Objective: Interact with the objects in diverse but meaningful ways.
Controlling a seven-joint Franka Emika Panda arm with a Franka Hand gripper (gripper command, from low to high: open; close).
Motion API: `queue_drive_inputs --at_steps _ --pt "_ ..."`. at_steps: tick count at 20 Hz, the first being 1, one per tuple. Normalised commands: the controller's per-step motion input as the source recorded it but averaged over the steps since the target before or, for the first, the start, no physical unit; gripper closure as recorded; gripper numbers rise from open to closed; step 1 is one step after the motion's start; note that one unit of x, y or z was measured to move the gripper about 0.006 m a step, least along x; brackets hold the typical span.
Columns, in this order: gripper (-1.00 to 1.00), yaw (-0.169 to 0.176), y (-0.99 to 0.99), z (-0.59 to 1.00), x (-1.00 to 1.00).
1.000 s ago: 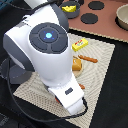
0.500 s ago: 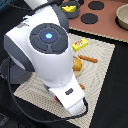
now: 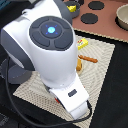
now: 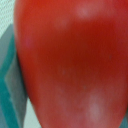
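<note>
We start with the red tomato [image 4: 70, 65]. In the wrist view it fills almost the whole picture, so the camera is right up close to it. A strip of grey-blue [image 4: 9, 95] shows at one side of it, but we cannot tell what that is.

In the exterior view we can hardly see the tomato. The big white arm [image 3: 50, 45] covers the middle of the woven mat [image 3: 100, 70], and the claw is hidden under it. Still, the claw is neither spread wide nor pressed together, but most likely pinching the tomato. We think the tomato sits on the mat, low down under the arm, but that is a guess.

Just past the arm, toward the exterior view's right, a small yellow block [image 3: 83, 43] lies on the mat. Near it lies a thin orange-brown thing [image 3: 89, 59]; we cannot say what it is. Farther back is a brown board [image 3: 102, 20] with dark round spots, and a bowl [image 3: 122, 16] at the far right corner. Something yellow sits in a dark pot [image 3: 73, 7] at the far edge.

How far along are we? We think the arm is down at the tomato, most likely already gripping it. Lifting it and putting it somewhere useful is not yet done, as far as we can see.
</note>
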Motion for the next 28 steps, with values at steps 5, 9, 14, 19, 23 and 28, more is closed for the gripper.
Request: queue_drive_inputs --at_steps 5,9,14,19,23,28 --pt "1.00 0.000 0.36 0.16 -1.00" --pt "1.00 -0.005 0.39 -0.09 -0.89" --pt "1.00 -0.050 0.50 0.28 -0.80" --pt "1.00 -0.085 0.48 0.24 -0.66" --pt "1.00 -0.104 0.41 0.47 -0.69" --pt "1.00 -0.066 0.40 0.43 -0.83"
